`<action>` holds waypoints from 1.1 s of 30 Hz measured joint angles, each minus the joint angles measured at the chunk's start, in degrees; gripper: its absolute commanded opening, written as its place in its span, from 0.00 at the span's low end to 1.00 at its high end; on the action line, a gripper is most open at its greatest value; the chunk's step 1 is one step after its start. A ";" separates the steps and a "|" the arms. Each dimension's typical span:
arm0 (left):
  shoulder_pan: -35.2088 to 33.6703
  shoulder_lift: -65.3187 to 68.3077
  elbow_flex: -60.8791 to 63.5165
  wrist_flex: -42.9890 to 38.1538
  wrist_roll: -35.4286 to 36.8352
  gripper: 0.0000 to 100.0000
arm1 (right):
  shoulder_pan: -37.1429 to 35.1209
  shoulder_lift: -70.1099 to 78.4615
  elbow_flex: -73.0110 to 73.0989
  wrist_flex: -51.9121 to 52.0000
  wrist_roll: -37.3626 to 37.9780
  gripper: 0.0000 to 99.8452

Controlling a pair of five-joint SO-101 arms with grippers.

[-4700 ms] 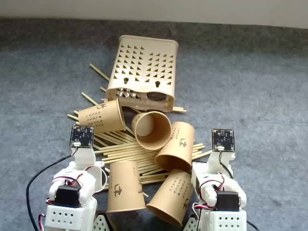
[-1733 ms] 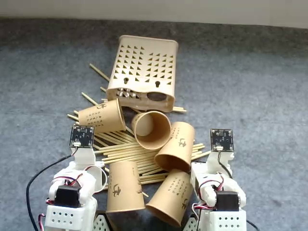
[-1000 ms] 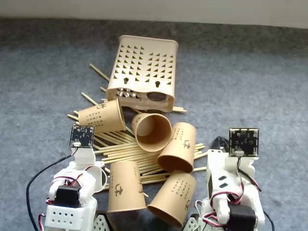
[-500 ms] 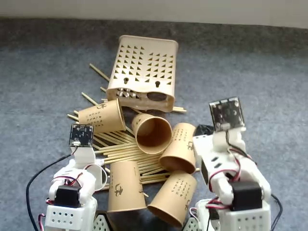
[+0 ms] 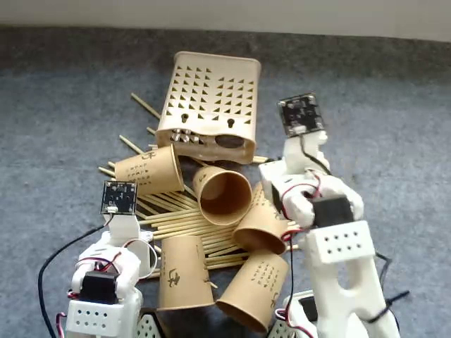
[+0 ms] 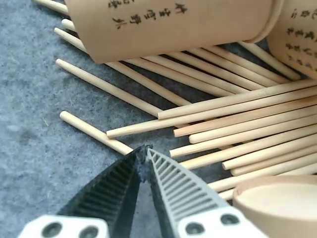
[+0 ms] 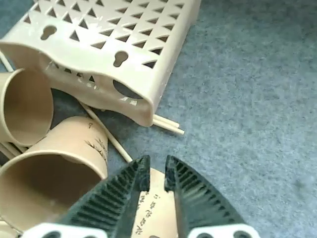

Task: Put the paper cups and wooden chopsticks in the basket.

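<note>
The right end effector (image 7: 155, 166) is hovering, jaws slightly apart, over the paper cups (image 7: 54, 168) just beside the basket (image 7: 124, 39), which seems to be lying tipped over on the grey surface (image 5: 394, 127). The left end effector (image 6: 143, 154) is sitting closed just beside the wooden chopsticks (image 6: 237, 124) — cups are lying across that pile.

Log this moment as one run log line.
left pincer: shut, low over chopsticks | right pincer: slightly open, above paper cups beside basket | nothing gripped
</note>
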 measured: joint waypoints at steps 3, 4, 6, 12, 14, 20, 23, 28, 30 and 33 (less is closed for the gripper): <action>0.00 0.00 0.00 0.00 0.00 0.01 | -1.05 4.31 0.00 -2.20 -0.09 0.07; 0.00 0.00 0.00 0.00 0.00 0.01 | -1.23 5.54 0.00 -3.25 -0.09 0.07; 0.00 0.00 0.00 0.00 0.00 0.01 | -1.67 7.56 0.00 -5.27 -0.09 0.07; 0.00 0.00 0.00 0.00 0.00 0.01 | -3.78 10.46 0.00 -7.56 -0.09 0.07; 0.00 0.00 0.00 0.00 0.00 0.01 | -4.48 10.90 0.00 -8.62 -0.09 0.07; 0.00 0.00 0.00 0.00 0.00 0.01 | -4.84 10.90 0.18 -18.64 -0.09 0.07; 0.00 0.00 0.00 0.00 0.00 0.01 | -4.84 10.90 1.93 -22.33 -0.09 0.07; 0.00 0.00 0.00 0.00 0.00 0.01 | -4.84 10.90 4.48 -27.08 0.09 0.07; 0.00 0.00 0.00 0.00 0.00 0.01 | -4.84 10.90 4.84 -27.60 2.64 0.07; 0.00 0.00 0.00 0.00 0.00 0.01 | -4.92 10.90 4.84 -27.87 4.13 0.07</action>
